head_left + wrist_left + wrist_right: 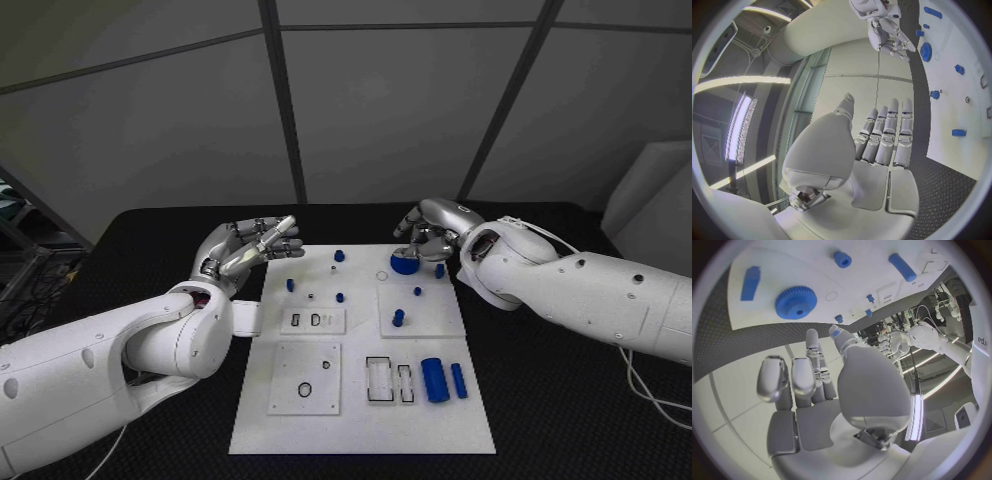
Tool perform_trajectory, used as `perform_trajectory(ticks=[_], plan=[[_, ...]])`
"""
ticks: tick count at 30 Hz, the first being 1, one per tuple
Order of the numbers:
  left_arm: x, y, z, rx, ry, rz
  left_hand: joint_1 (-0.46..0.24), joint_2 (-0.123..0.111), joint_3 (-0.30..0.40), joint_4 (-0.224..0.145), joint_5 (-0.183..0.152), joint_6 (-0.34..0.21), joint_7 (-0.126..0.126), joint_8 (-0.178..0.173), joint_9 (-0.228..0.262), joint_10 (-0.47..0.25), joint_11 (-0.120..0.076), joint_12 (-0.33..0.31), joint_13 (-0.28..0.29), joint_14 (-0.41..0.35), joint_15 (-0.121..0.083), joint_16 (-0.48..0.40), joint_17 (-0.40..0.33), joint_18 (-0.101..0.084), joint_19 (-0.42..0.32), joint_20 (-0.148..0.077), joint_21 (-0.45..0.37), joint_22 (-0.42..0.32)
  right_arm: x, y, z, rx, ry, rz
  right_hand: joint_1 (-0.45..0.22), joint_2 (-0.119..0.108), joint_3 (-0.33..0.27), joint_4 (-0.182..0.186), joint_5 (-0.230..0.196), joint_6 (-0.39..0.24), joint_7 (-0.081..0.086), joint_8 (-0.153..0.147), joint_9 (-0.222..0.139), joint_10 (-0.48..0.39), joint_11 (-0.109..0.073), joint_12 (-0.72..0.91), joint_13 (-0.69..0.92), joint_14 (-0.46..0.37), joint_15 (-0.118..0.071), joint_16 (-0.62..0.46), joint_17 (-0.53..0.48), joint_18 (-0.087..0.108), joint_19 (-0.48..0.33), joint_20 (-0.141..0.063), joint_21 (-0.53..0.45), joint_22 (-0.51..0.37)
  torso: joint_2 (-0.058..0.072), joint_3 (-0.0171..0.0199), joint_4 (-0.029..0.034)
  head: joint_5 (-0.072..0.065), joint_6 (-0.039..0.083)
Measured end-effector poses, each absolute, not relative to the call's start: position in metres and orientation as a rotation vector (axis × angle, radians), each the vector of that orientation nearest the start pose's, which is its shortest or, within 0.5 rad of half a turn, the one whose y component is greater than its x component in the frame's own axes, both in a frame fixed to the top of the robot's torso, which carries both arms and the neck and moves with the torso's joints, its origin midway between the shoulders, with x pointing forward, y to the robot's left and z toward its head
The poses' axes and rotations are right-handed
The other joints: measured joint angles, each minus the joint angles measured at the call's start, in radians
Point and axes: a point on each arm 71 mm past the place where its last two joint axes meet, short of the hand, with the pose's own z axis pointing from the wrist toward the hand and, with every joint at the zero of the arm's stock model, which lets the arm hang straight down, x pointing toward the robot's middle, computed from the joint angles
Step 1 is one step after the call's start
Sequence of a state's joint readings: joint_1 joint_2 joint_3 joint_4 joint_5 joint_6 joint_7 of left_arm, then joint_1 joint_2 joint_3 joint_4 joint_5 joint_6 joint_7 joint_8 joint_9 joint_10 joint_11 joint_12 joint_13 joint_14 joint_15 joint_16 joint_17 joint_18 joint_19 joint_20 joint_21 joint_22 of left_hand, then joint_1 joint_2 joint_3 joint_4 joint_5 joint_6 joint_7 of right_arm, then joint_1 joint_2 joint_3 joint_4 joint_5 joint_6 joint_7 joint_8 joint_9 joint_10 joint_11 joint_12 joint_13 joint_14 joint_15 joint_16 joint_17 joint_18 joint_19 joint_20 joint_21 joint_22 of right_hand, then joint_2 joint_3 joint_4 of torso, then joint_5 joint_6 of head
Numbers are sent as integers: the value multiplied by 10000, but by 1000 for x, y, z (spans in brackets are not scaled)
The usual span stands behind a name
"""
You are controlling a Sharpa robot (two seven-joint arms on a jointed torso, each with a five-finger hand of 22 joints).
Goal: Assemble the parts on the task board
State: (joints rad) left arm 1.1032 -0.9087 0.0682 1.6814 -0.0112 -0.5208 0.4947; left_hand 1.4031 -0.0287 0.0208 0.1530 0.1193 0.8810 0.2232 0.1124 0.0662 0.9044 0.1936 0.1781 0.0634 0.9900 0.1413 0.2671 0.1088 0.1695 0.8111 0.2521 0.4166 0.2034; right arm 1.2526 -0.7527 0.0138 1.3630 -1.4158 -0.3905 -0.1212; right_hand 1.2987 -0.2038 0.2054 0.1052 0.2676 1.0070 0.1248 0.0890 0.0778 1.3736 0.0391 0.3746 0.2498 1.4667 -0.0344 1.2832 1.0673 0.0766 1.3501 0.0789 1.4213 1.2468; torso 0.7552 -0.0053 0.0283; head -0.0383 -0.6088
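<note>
Blue gear (796,302) apparently lies flat on task board (786,270).

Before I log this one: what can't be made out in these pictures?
- Head view: right hand covers part of the blue gear; contact unclear.
- Head view: the peg and other small pieces on the board are too small to tell shapes.
- Left wrist view: left hand hides the table beyond it.
</note>
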Motion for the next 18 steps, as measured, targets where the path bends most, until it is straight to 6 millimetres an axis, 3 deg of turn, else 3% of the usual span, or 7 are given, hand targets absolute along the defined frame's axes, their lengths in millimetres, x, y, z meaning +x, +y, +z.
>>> perform_trajectory(ticks=[2, 4, 5, 8, 13, 18], plan=[[461, 210, -165, -11340, 12229, -15104, 0, 0, 0, 0, 0, 0, 0, 0, 0, 0, 0, 0, 0, 0, 0, 0, 0, 0, 0, 0, 0, 0, 531, -215, -144, 22, 15402, 5825, 161, 161, -746, 354, 25, -181, 18, 129, 0, -365, 33, 1625, 1728, 4, -70, 572, 816, 0, 228, 11, 167, 327, -3, 3, -1, -41, 17], [461, 210, -165, -11344, 12233, -15102, 0, 0, 0, 0, 0, 0, 0, 0, 0, 0, 0, 0, 0, 0, 0, 0, 0, 0, 0, 0, 0, -1, 531, -220, -146, 291, 15691, 5734, 264, 243, -1163, 610, 25, -313, 57, 211, 0, -452, 59, 3350, 3575, 16, -46, 968, 1424, -15, 356, 34, 280, 543, -2, 3, -1, -84, 35], [462, 210, -165, -11345, 12237, -15106, 0, 0, 0, 0, 0, 0, 0, 0, 0, 0, 0, 0, 0, 0, 0, 0, 0, 0, 0, 0, 0, -1, 531, -221, -147, 372, 15817, 5702, 411, 249, -1354, 752, 25, -376, 79, 272, 0, -567, 58, 4155, 4454, -5, -25, 1136, 1686, -154, 407, 86, 322, 588, 1, 2, 0, -100, 44], [462, 209, -166, -11348, 12253, -15127, 0, 0, 0, 0, 0, 0, 0, 0, 0, 0, 0, 0, 1, 0, 0, 0, 0, -1, 0, 0, 0, -1, 533, -223, -150, 540, 16211, 5582, 754, 319, -1740, 1144, 25, -605, 165, 409, 0, -851, 123, 5512, 5995, -17, 60, 1402, 2092, -152, 446, 125, 341, 613, 7, 2, 3, -126, 50], [462, 208, -166, -11352, 12280, -15157, 0, 0, -29, -29, 0, 0, 0, 1, 0, 0, 0, 0, 1, 0, 0, -37, 0, 0, 0, 0, 0, -1, 537, -223, -155, 697, 16730, 5363, 1028, 318, -1921, 1519, 25, -841, 236, 529, -16, -894, 144, 6347, 6985, -17, 131, 1581, 2399, -152, 514, 192, 425, 613, 8, -5, 22, -161, 37], [462, 208, -166, -11357, 12294, -15163, 0, 0, -29, -29, 0, 0, 0, 1, 0, 1, 0, 0, 1, 0, 0, -37, 0, -1, 0, 0, 0, -2, 541, -219, -159, 762, 17061, 5230, 1160, 319, -1952, 1633, 25, -911, 237, 530, -16, -852, 186, 6679, 7375, -17, 131, 1634, 2409, -152, 513, 192, 454, 612, 9, -13, 35, -184, 38]])
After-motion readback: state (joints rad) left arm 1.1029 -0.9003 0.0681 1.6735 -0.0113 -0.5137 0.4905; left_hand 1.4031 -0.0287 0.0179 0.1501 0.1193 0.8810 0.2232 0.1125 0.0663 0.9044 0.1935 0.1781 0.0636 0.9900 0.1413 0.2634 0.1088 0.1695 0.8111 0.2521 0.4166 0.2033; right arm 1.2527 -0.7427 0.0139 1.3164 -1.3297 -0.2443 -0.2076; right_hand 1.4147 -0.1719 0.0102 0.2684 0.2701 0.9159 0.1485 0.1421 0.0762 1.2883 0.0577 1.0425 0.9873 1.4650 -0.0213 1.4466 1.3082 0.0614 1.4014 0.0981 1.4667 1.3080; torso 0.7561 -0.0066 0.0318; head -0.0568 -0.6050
